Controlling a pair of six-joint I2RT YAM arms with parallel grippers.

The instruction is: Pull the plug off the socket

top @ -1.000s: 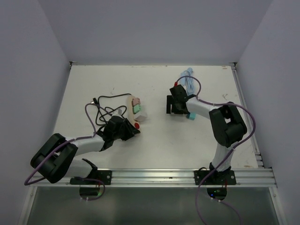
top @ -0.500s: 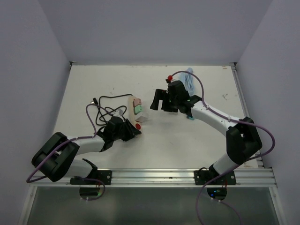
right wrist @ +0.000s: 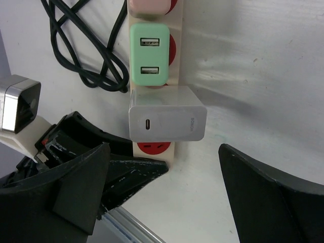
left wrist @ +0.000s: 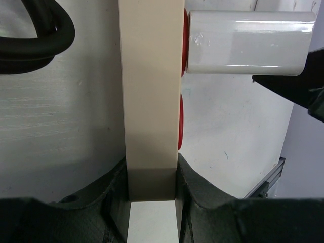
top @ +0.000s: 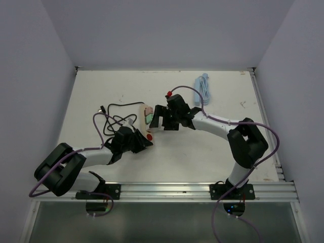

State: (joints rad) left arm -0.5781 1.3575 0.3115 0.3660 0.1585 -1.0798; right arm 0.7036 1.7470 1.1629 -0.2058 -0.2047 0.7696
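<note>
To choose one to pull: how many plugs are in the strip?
3 on the strip, right wrist view: pink plug at top, green plug next, white plug lowest. More may be hidden.

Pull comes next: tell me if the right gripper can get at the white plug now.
Likely yes. The right gripper hangs open over the white plug, whose two flanks are bare; the left gripper clamps the power strip clear of it.

Cream socket strip (left wrist: pixel 151 86) in left gripper (left wrist: pixel 152 171)
</note>
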